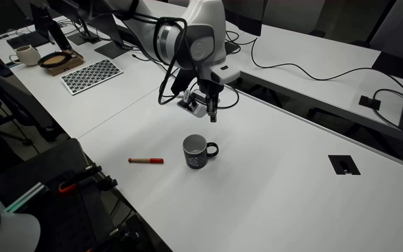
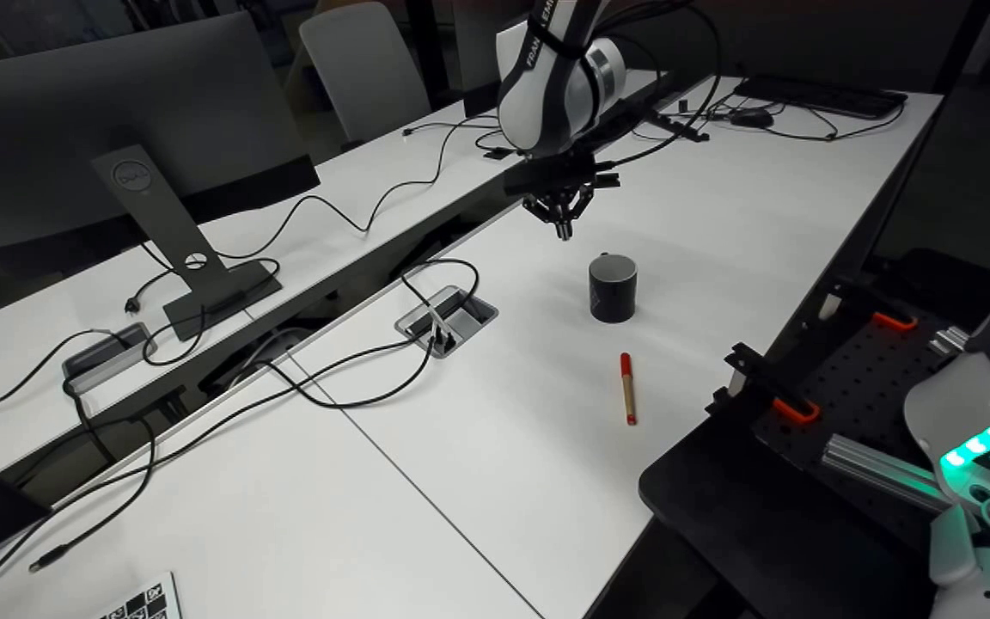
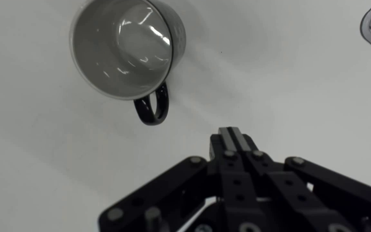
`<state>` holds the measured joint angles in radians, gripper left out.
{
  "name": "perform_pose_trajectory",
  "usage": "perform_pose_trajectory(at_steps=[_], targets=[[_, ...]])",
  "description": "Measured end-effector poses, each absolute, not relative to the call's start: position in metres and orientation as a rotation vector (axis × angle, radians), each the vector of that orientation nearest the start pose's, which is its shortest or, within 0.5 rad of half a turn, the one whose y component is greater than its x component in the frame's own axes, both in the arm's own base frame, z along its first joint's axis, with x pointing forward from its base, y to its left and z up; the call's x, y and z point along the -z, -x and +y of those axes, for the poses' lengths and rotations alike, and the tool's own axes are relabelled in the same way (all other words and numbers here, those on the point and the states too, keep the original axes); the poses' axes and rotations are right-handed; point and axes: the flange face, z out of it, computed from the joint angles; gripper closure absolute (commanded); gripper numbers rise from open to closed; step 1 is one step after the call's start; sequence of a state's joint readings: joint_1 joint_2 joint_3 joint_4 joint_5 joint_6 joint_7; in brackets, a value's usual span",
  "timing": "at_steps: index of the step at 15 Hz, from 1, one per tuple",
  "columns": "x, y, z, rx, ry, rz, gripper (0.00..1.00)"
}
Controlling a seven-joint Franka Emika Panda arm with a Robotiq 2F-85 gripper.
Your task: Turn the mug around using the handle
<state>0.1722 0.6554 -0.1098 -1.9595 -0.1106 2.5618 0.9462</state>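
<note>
Over the white table (image 1: 275, 196) hangs the gripper (image 3: 232, 135), fingers pressed together; nearby are a recessed socket box (image 2: 467, 323) and the dark mug (image 1: 195, 154), standing upright on the tabletop, with a red-ended marker pen (image 1: 145, 160) lying near but apart from it. The wrist view shows the whole handle (image 3: 150, 119), which the mug (image 2: 613, 297) mostly hides in an exterior view.

Under dim light, another desk (image 2: 366, 185) with a dark monitor (image 2: 100, 120) runs alongside the white surface (image 2: 529, 404); farther from the surface stands a grey chair (image 2: 366, 73).
</note>
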Motion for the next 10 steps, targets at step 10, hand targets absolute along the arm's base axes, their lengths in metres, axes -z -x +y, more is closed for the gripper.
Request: perform_pose_trajectory(at_steps=[10], targets=[[-0.1247, -0.6010, 0.0398, 0.003, 3.037, 1.237, 1.00]])
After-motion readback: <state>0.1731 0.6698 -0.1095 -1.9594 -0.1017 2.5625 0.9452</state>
